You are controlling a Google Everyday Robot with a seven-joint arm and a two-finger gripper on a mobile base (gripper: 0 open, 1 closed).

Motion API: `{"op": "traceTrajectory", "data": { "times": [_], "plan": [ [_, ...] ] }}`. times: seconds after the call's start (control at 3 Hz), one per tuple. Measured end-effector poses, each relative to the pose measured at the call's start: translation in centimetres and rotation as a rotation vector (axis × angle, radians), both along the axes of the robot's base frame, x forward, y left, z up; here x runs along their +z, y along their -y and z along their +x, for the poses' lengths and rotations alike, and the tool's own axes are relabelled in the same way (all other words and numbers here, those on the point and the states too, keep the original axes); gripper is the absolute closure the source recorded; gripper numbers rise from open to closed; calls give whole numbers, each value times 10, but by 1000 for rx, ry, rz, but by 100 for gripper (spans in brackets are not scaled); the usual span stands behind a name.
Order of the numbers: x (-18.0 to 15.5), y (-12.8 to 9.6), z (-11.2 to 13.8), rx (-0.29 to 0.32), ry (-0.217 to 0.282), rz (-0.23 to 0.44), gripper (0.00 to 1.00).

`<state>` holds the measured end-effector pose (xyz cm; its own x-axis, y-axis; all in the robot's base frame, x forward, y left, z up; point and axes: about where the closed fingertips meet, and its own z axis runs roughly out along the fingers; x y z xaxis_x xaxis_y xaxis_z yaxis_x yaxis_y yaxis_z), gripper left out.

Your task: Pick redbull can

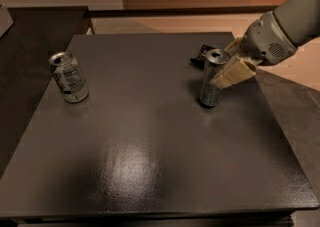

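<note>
On the bench (150, 171), toward 2 o'clock: the redbull can (210, 88), a tall, slim, dark grey-silver metal can with a shiny silver top. It looks to be standing on the dark surface and leaning slightly.
Gripper: the cream-padded gripper (222, 66) on the grey arm reaches in from 3 o'clock. It sits at the redbull can's upper third, with one pad across the can's near-right side.
Jaws: I cannot tell whether they are pinching the redbull can or only bracketing it.
Step in hand: securing the grasp, then lifting, as I judge it.
Grip advice: the hold is high on a narrow, smooth can, so it could pivot or slip. Both pads should bear squarely on opposite sides before any upward pull.
Lift advice: rise straight up and slowly. A sideways pull could tip the base or drag it across the bench.
Neighbour at 1 o'clock: a small flat black object (201, 54) lies just behind the redbull can. Do not push the can toward it.
Neighbour at 9 o'clock: a shorter can (69, 77), wider and with a white printed label, stands well apart and poses no hazard.
</note>
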<state>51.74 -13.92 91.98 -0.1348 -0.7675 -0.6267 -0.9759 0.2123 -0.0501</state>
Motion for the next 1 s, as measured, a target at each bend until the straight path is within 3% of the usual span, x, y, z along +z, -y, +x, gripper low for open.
{"op": "traceTrajectory", "data": {
  "times": [0.33, 1.0],
  "plan": [
    [26, -4, 1, 10, 50, 22, 100],
    [83, -9, 2, 39, 145, 24, 100]
  ]
}}
